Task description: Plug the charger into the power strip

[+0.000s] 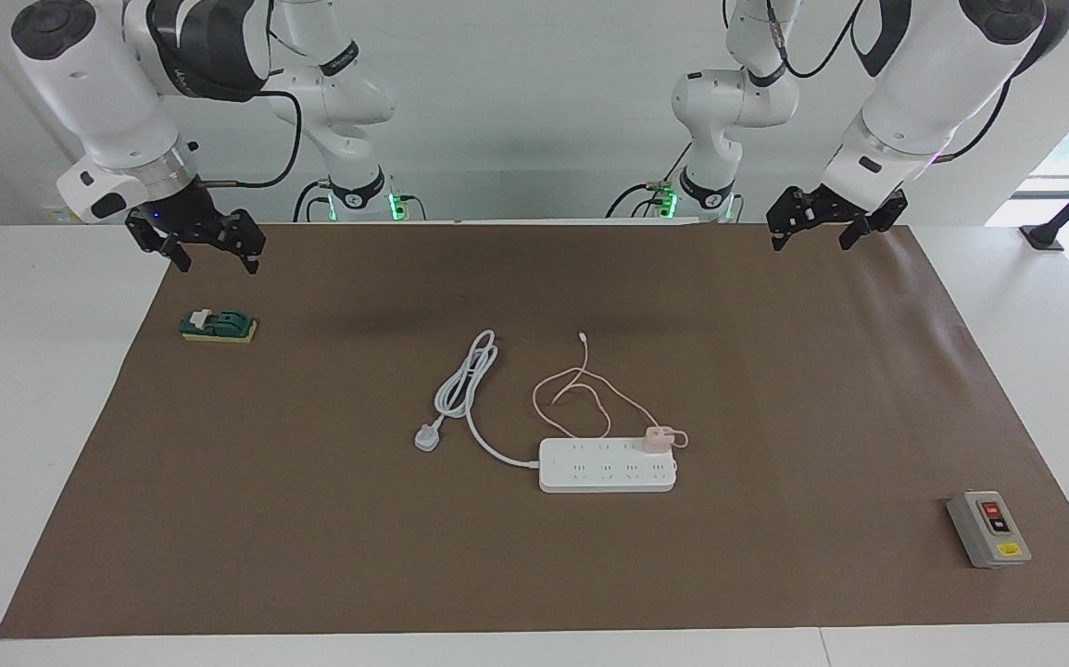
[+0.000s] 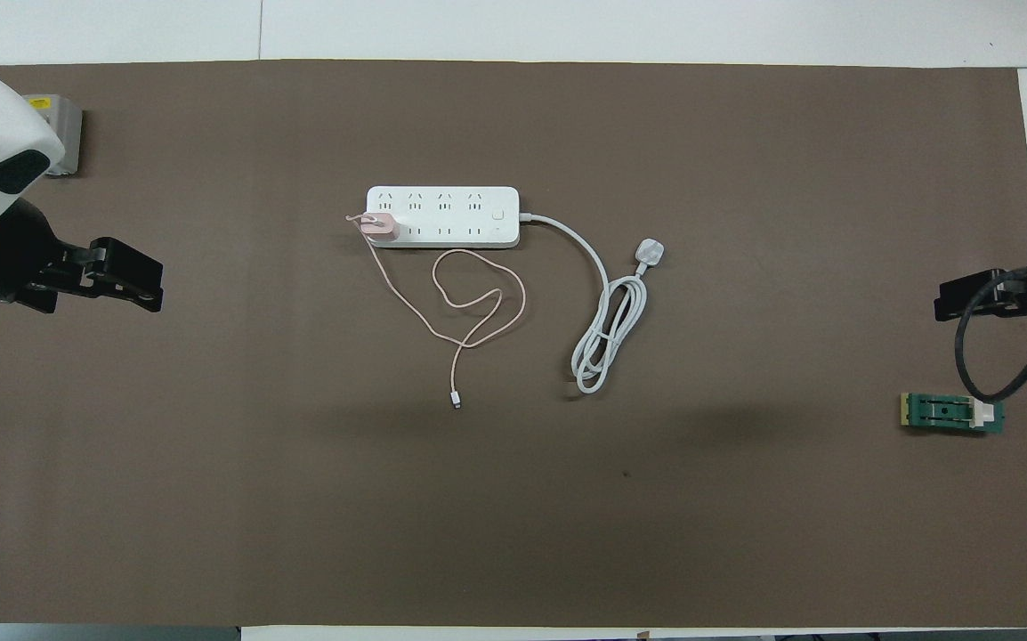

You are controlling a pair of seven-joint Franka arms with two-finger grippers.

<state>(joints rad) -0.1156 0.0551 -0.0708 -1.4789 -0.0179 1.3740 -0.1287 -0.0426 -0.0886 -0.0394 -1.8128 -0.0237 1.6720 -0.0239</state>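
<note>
Right arm idle, left arm moving, both raised over the mat's robot-side corners: right gripper (image 1: pixel 206 243) and left gripper (image 1: pixel 817 225), jaws spread, empty. Farther out, at the mat's centre, the charger (image 1: pixel 656 439) sits plugged into the strip (image 1: pixel 607 465), at its 3 o'clock end in the facing view. Charger likely light and rigid, cable limp; grip the cube's sides.

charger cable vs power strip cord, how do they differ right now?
The charger cable is thin and pink, the power strip cord thick and white. The cable sprawls in open loops; the cord is folded into a tight bundle. The cable ends in a tiny connector, the cord in a three-pin plug. Both lie on the brown mat, nearer the robots than the power strip.
</note>
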